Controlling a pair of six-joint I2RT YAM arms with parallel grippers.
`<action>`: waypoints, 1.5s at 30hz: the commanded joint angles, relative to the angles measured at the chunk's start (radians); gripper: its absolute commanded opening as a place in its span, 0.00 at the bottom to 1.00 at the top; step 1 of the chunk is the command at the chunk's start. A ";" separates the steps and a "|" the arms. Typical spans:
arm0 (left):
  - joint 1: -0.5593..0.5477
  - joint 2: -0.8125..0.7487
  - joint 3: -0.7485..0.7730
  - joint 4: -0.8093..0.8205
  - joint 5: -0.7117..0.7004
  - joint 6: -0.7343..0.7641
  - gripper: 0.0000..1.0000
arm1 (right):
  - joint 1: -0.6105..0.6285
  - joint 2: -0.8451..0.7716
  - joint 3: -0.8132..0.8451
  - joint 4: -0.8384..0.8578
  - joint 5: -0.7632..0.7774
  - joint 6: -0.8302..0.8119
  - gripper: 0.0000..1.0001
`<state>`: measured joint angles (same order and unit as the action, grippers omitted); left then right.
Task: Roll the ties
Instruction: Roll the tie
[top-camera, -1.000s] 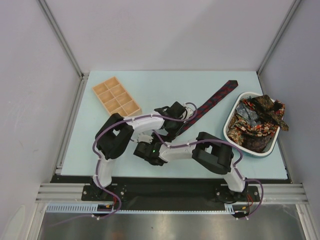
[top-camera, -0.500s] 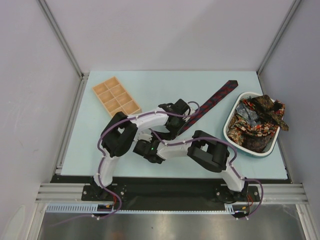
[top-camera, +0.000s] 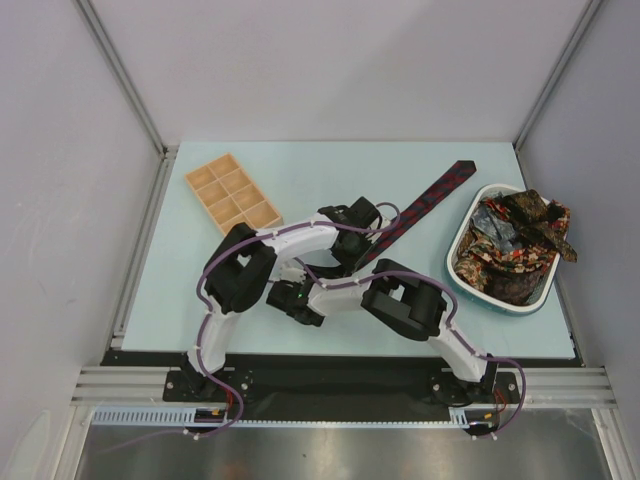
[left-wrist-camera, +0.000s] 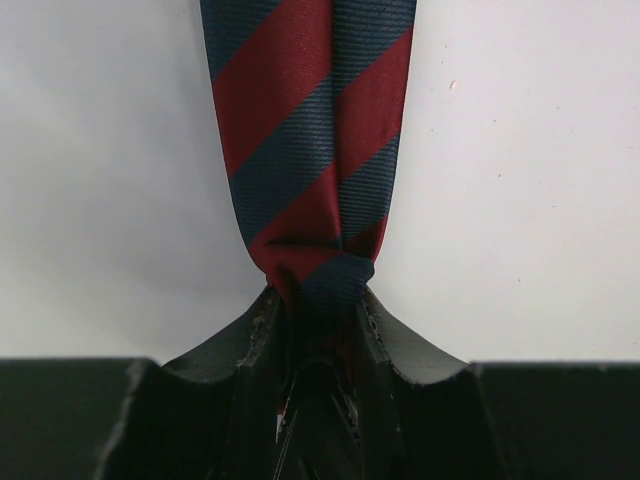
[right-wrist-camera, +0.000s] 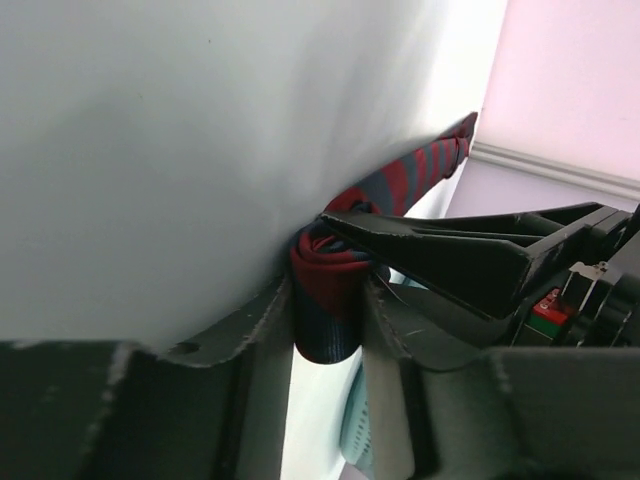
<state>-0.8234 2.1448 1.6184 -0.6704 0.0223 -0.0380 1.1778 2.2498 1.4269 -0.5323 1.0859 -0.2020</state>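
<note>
Far left, the pale wooden compartment tray (top-camera: 232, 192) sits on the light blue counter (top-camera: 300, 165), out of the action. In the middle the two arms cross. The right gripper (right-wrist-camera: 326, 292) has both fingers pressed against the sides of a tight roll at the near end of the navy-and-red striped tie (top-camera: 432, 195), so it has that roll in hand. Just beside it, the left gripper (left-wrist-camera: 318, 300) is nearly closed, pinching the same striped tie where the fabric bunches into a narrow neck.

Here is the relation that matters: from that pinch the striped tie's long axis runs flat and straight, diagonally away to the far right, ending near the basket. All the unrolled length lies beyond the left gripper, so the roll looks set to travel that way, and the left arm is the nearer to the free length.

Against a second ago, the right arm's elbow has swung left, while the far tip hasn't budged.

Far right, the white oval basket (top-camera: 462, 240) holds the heaped patterned ties (top-camera: 512, 252), waiting.
</note>
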 joint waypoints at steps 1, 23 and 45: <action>0.001 0.050 -0.008 -0.153 0.002 -0.017 0.33 | -0.021 0.053 -0.005 -0.055 -0.110 0.073 0.32; 0.256 -0.586 -0.383 0.339 0.129 -0.264 0.94 | -0.020 -0.074 -0.034 0.040 -0.225 0.058 0.24; 0.601 -0.815 -0.818 0.704 0.288 -0.539 1.00 | -0.233 -0.467 -0.220 0.218 -0.860 0.228 0.24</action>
<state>-0.2256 1.3613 0.8124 -0.0475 0.2665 -0.5655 1.0042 1.8553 1.2263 -0.3714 0.4255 -0.0490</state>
